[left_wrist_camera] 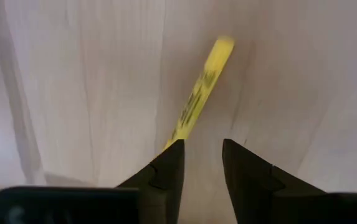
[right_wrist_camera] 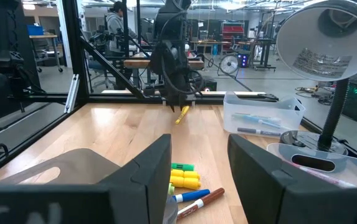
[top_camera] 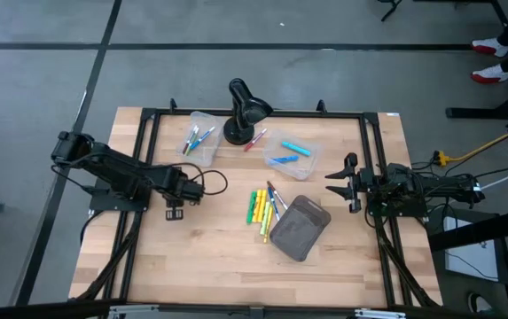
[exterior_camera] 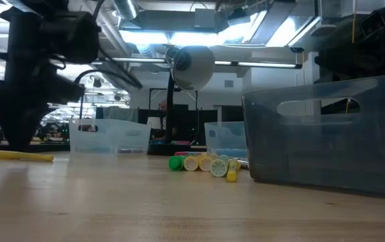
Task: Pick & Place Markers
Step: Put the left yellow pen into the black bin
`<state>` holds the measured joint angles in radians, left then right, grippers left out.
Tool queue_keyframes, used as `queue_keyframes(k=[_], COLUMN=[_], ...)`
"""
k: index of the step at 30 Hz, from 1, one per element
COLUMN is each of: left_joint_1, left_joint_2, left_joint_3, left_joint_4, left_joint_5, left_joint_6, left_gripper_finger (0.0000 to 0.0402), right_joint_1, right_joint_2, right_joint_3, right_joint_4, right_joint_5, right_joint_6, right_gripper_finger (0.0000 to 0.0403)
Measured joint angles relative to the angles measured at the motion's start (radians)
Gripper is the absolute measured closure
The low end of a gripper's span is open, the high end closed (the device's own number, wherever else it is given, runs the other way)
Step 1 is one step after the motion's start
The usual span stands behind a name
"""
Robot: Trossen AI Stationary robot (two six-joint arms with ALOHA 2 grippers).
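Heads up, your left tool (left_wrist_camera: 202, 163) hangs part-open and empty near the tabletop's (top_camera: 200, 257) left edge, with the yellow marker (left_wrist_camera: 198, 93) lying straight ahead, long axis pointing away from one fingertip.

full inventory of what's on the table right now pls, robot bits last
clear bins: two, clear plastic; left bin and right bin either side of the lamp, both holding markers.
desk lamp: one, black, far middle of the table.
red marker: one, on the wood between lamp base and right bin.
marker pile: yellow, green, blue and red-brown, table centre, by the grey bin; exact count unclear.
yellow marker: one, lying on the wood just ahead of the left hand's fingertips.
grey bin: one, upright, right of the pile.
left hand: fingers apart, low over the table's left side, nothing between them.
right hand: open, empty, waiting at the right edge.
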<state>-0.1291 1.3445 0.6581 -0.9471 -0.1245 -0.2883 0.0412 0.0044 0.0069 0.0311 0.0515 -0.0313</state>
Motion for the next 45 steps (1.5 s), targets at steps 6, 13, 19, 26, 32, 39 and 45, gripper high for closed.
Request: queue_keyframes(k=[6, 13, 19, 26, 32, 39, 45], left_joint_1=[0.0, 0.013, 0.047, 0.067, 0.069, 0.068, 0.066], left_joint_2=[0.0, 0.035, 0.158, 0.22, 0.221, 0.223, 0.226], left_joint_3=[0.04, 0.04, 0.04, 0.046, 0.044, 0.06, 0.144], left_joint_4=[0.005, 0.0, -0.002, -0.003, 0.009, 0.014, 0.072], left_joint_5=[-0.016, -0.03, -0.03, 0.002, 0.061, 0.079, 0.102], left_joint_6=[0.05, 0.053, 0.052, 0.062, 0.094, 0.091, 0.036], left_gripper_finger=[0.0247, 0.0231, 0.0231, 0.024, 0.0314, 0.0381, 0.0379], right_joint_1=[0.0, 0.0, 0.0, 0.0, 0.0, 0.0, 0.0], right_joint_2=[0.0, 0.0, 0.0, 0.0, 0.0, 0.0, 0.0], right_joint_3=[0.0, 0.0, 0.0, 0.0, 0.0, 0.0, 0.0], right_joint_4=[0.0, 0.0, 0.0, 0.0, 0.0, 0.0, 0.0], right_joint_5=[0.0, 0.0, 0.0, 0.0, 0.0, 0.0, 0.0], right_joint_6=[0.0, 0.0, 0.0, 0.0, 0.0, 0.0, 0.0], right_gripper_finger=[0.0246, 0.0246, 0.0246, 0.0246, 0.0246, 0.0246, 0.0246])
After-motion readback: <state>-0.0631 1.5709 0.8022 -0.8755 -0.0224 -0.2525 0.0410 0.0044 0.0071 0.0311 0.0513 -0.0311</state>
